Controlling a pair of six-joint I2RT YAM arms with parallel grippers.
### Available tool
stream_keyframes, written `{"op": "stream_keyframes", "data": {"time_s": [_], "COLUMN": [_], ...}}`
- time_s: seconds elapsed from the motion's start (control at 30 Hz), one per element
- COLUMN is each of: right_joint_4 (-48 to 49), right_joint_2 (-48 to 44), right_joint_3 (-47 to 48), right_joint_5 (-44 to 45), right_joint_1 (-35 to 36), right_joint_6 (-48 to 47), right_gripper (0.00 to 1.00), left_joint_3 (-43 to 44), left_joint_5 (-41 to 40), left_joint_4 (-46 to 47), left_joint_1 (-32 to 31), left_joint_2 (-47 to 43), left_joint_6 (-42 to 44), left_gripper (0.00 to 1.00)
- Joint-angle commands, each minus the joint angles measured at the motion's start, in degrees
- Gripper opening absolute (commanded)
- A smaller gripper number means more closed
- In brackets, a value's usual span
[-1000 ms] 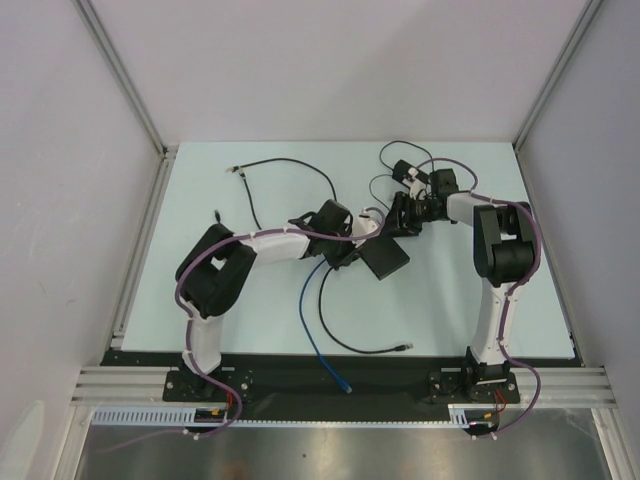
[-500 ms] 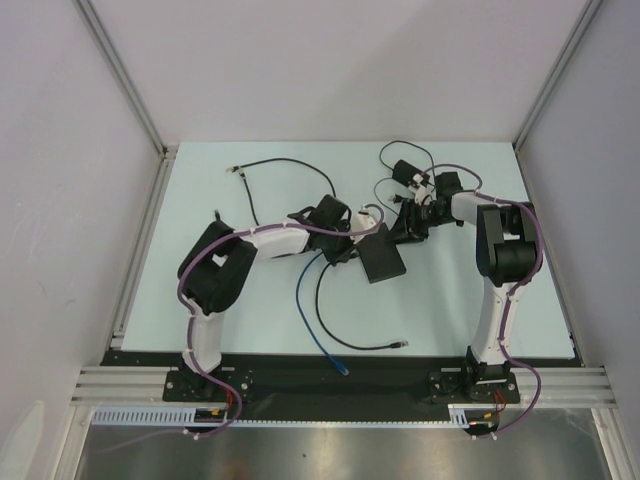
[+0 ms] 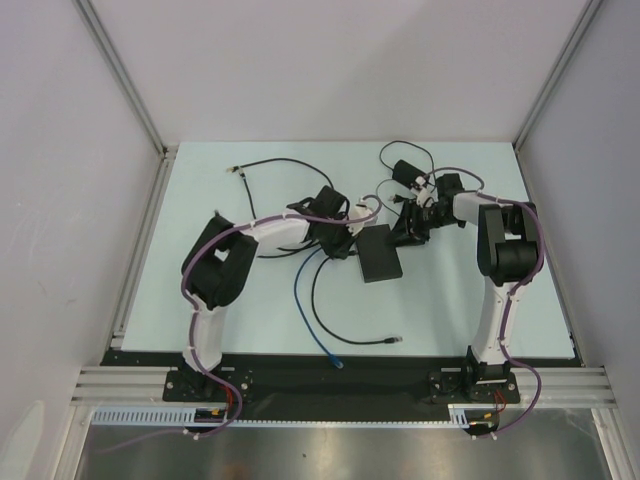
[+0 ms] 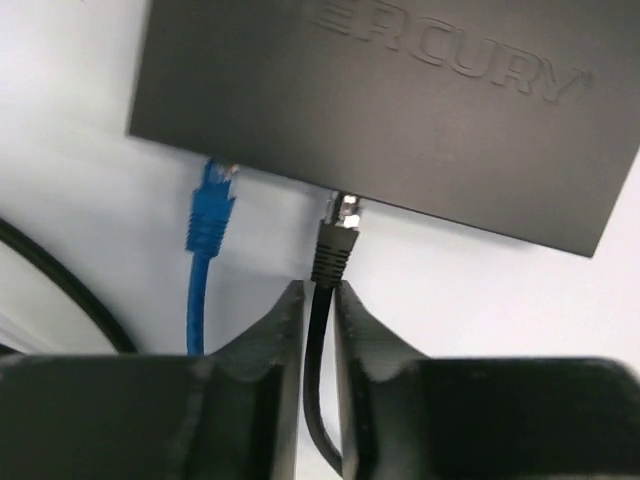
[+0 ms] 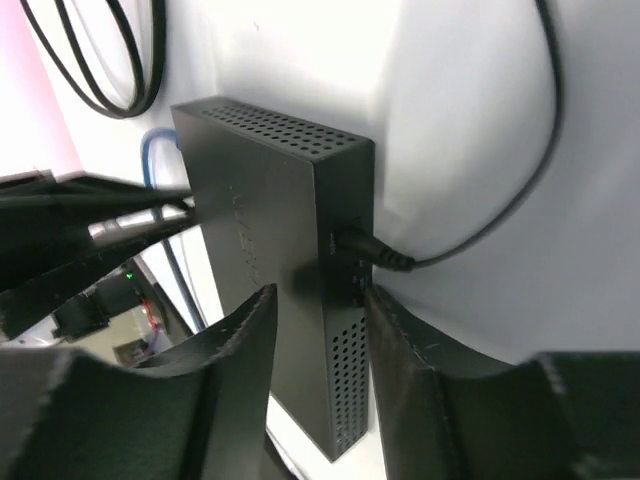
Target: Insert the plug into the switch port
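1. Since a second ago, the switch [image 3: 378, 252] has turned slightly on the worktop [image 3: 230, 300], and the blue cable's [image 3: 305, 300] loose end has shifted too.
2. The top view shows the switch lying flat mid-worktop, between both arms.
3. Only the left wrist view shows the black plug [image 4: 335, 232] seated in the switch's edge, with a blue plug [image 4: 212, 205] beside it.
4. The left gripper [image 4: 318, 290] has its fingers flanking the black cable [image 4: 318, 330]; whether they pinch it cannot be told.
5. Only the right wrist view shows the right gripper [image 5: 320, 295] clamping the switch's end, a perforated side wall and a round cord [image 5: 375, 250] plugged in.
6. The switch is thin, matte black and rectangular, with embossed lettering on its lid.
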Motion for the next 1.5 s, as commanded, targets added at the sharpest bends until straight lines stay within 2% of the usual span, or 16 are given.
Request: {"op": "stream_keyframes", "data": {"time_s": [0.0,0.1,0.13,0.2,0.33,0.4,0.53,0.63,0.7,0.8,0.87,1.13,1.37,1.43,1.47], "right_joint_4": [-10.01,-12.03,-12.56,-13.62,-17.92,-20.91,-24.16,-23.56,-23.12,-23.55,-24.60,-26.53,-28.21,-28.47,-28.56], "right_joint_2": [2.14,1.70,1.53,1.26,1.09,0.13,-2.50,-5.14,-6.20,-7.17,-6.91,-6.73,-7.61,-7.96,-8.14], "right_joint_3": [0.46,2.21,2.74,3.89,7.75,9.85,12.76,14.08,14.96,16.72,18.30,20.32,21.20,21.20,21.29], "right_joint_5": [0.59,1.56,1.82,2.00,2.44,2.09,2.35,3.83,4.89,5.51,5.51,5.43,6.30,6.66,6.92], "right_joint_1": [-1.05,-2.47,-3.26,-3.53,-6.51,-7.48,-8.98,-9.33,-9.24,-9.24,-9.15,-7.84,-7.31,-7.13,-7.04], "right_joint_6": [-3.94,-6.83,-7.54,-8.25,-13.94,-15.80,-19.58,-20.73,-20.82,-21.26,-21.43,-21.96,-23.02,-23.10,-23.37], "right_gripper": [0.48,0.58,0.61,0.68,0.76,0.78,0.80,0.86,0.92,0.93,0.94,0.94,0.95,0.95,0.95], "left_joint_3": [-0.01,-1.07,-0.99,-0.81,-0.19,0.68,2.44,2.35,1.66,-0.62,-2.99,-9.07,-11.18,-11.01,-10.66], "left_joint_5": [3.19,3.81,4.59,4.77,6.44,6.45,1.80,-6.71,-8.39,-8.67,-8.85,-6.84,-2.00,-1.64,-1.73], "left_joint_4": [8.33,5.27,4.04,0.87,-2.74,-3.70,-4.85,-6.33,-7.66,-9.77,-10.38,-8.19,-3.01,-2.04,-1.86], "left_joint_1": [2.09,4.37,4.99,6.48,10.34,14.91,22.91,30.37,33.81,40.66,43.74,49.02,49.38,49.38,49.38], "left_joint_2": [-4.85,-9.07,-10.56,-12.32,-17.06,-19.18,-20.59,-20.15,-19.89,-19.97,-20.15,-16.99,-13.22,-12.07,-11.72], "left_joint_6": [0.84,1.72,2.24,2.77,0.34,-2.05,-7.05,-12.23,-15.84,-22.68,-23.33,-26.93,-29.56,-31.15,-31.41], "left_gripper": [0.24,0.33,0.42,0.48,0.55,0.59,0.62,0.59,0.56,0.55,0.54,0.52,0.50,0.47,0.41]}}
